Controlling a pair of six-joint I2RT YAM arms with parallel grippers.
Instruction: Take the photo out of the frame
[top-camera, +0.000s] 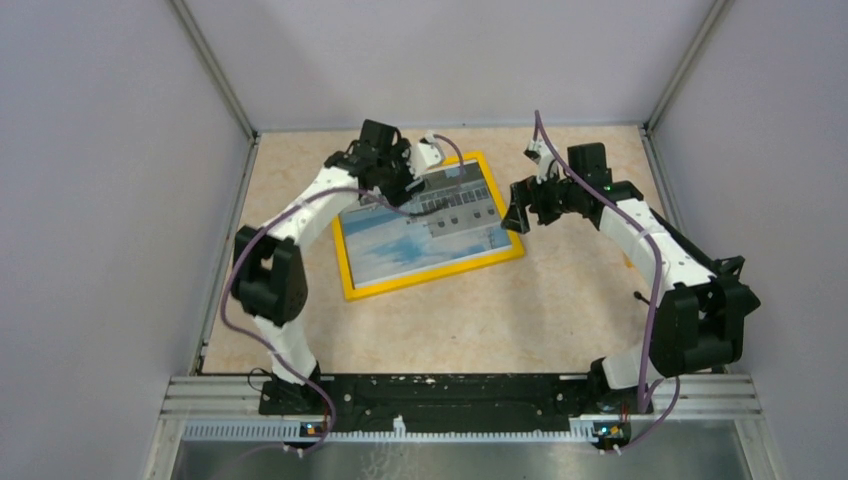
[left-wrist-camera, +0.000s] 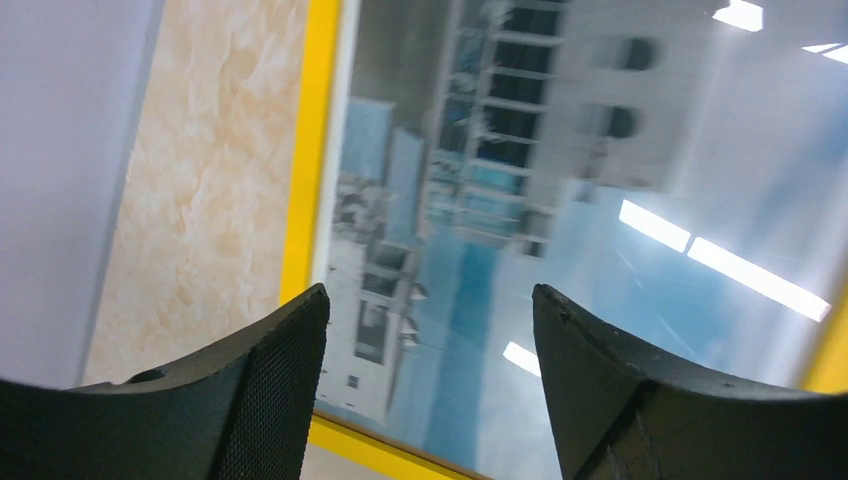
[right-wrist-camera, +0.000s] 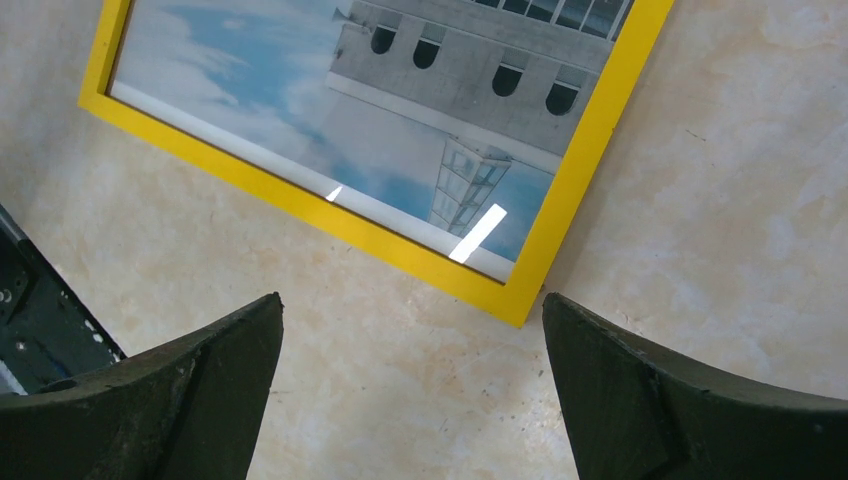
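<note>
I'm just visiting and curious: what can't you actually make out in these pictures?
Top view: part of the frame's far edge, covered by the left end effector.
Left wrist view: the photo's detail, blurred and streaked with glare.
Right wrist view: most of the frame, cut off by the top edge.
All views: the frame's back, since it lies face up.

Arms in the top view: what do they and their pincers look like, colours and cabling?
Both the left arm and right arm have white link shells with bulky black joint housings, and a purple cable runs along each. The left pincer and right pincer have broad, tapering black fingers; the left's inner pad shows a fine mesh texture.
</note>
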